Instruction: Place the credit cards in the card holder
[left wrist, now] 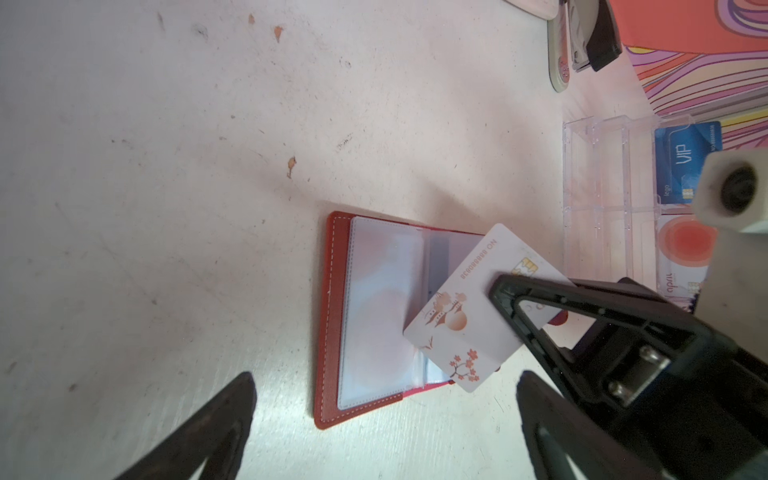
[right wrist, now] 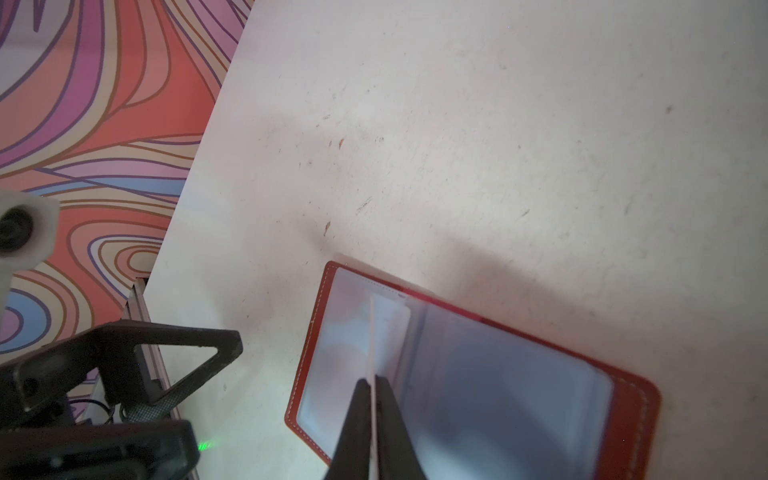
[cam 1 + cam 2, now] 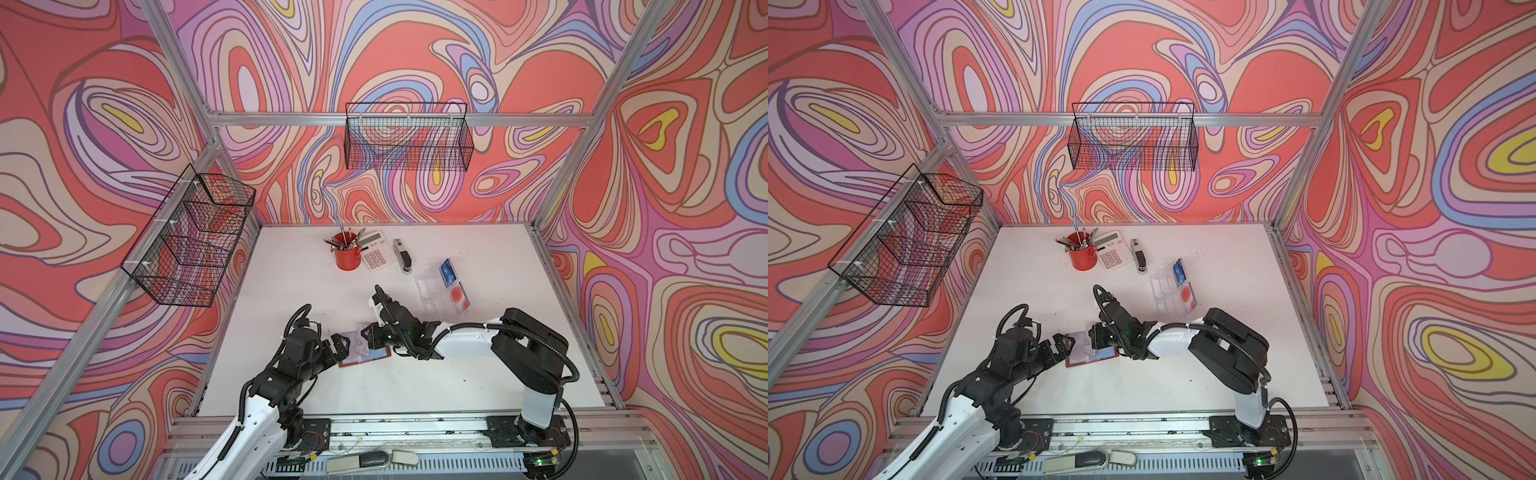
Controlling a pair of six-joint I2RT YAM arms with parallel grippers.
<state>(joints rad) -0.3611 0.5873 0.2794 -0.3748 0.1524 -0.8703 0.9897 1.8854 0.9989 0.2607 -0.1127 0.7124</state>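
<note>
Between our right fingers (image 2: 356, 419) we pinch a credit card (image 1: 461, 332) edge-down, so it can enter the open card holder (image 1: 329, 332); our left fingers (image 1: 208, 432) are spread beside it.

Red leather-look card holder (image 1: 328, 316) with white stitching, clear sleeves over bluish lining. A white card (image 1: 457, 328) printed with peach-orange blossoms, a gold chip, orange digits. A blue card (image 1: 681, 153) with white lettering; beside it a pale card (image 1: 677, 249) with a red-orange disc, perhaps ringed, blurred there. White table (image 1: 187, 166), scuffed with grey and rust specks. Swirled walls (image 3: 415, 62) in coral, lilac, blue, cream and yellow. Red pen cup (image 3: 347, 261).
</note>
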